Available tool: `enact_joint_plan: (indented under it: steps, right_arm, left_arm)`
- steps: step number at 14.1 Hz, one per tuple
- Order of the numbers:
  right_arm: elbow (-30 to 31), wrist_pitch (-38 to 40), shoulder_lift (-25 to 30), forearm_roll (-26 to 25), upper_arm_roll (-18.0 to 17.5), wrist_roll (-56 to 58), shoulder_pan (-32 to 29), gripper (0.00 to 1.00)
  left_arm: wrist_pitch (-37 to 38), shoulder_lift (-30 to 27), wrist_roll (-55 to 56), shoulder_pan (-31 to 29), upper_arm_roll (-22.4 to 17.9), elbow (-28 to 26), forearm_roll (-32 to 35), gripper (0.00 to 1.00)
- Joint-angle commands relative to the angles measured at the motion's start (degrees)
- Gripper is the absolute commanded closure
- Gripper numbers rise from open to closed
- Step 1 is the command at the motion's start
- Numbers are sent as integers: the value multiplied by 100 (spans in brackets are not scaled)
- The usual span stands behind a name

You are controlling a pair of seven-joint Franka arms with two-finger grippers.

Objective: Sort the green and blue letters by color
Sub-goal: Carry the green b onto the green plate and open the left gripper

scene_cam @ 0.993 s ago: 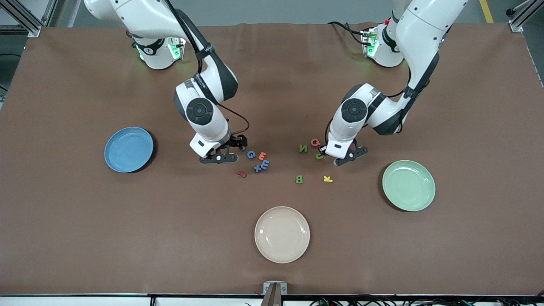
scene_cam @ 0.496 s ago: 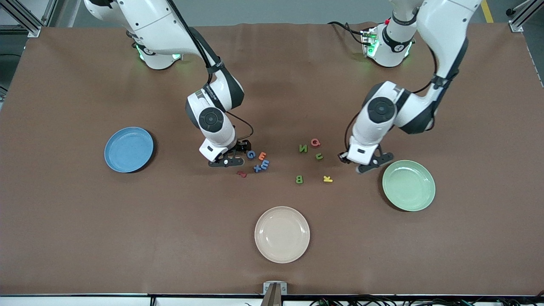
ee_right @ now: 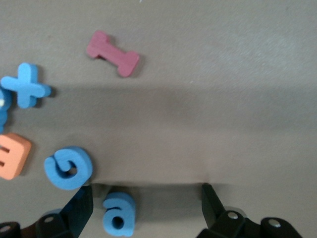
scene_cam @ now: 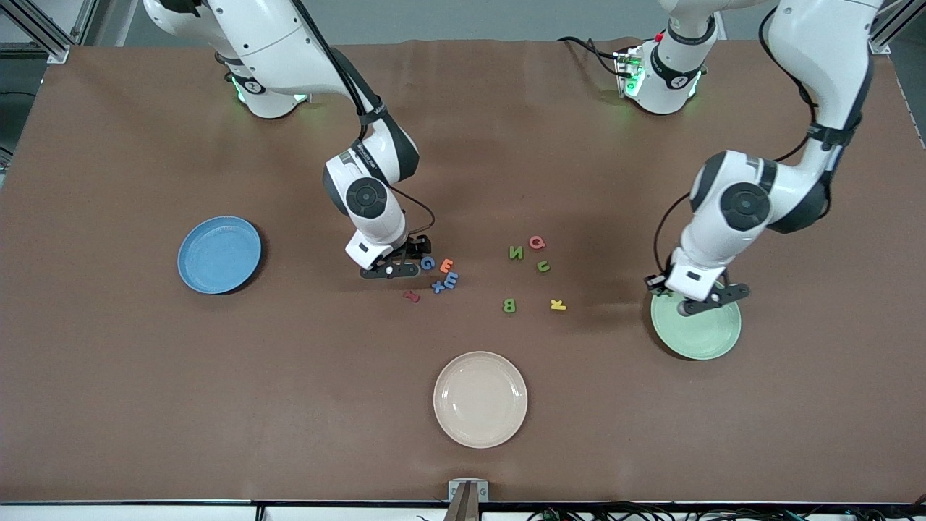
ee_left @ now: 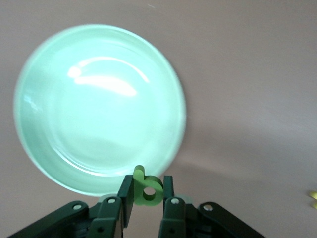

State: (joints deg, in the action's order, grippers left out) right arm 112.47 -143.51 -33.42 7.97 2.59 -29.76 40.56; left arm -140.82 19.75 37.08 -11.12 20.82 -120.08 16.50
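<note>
This looks like a robot lab. Two big white robot arms [scene_cam: 362,181] are fixed along one edge of a table [scene_cam: 145,398] with a brown cover. Metal frame bars [scene_cam: 43,36] stand at its corners.

plates [scene_cam: 480,434] 3 | blue letters [scene_cam: 427,263] 4 | green letters [scene_cam: 509,305] 4 | red letters [scene_cam: 411,296] 2 | orange letter [scene_cam: 446,265] 1 | yellow letter [scene_cam: 557,305] 1

Letters [scene_cam: 441,273] between two plates [scene_cam: 219,255], nearer one [scene_cam: 480,399]

Bare cloth around cream plate [scene_cam: 480,399]
</note>
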Motion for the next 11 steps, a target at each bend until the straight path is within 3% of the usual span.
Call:
enact_joint_plan:
  steps: [1, 6, 11]
  right_arm:
    - [100, -54, 82, 56, 49, -250, 215, 5]
    - [100, -46, 82, 56, 49, -250, 268, 28]
    - [100, -46, 90, 56, 49, -224, 277, 58]
  left_arm:
    - [11, 82, -323, -258, 37, 63, 99, 100]
    - [-225, 678, -1071, -856, 28, 458, 248, 99]
    - [-376, 916, -1062, -891, 19, 459, 451, 92]
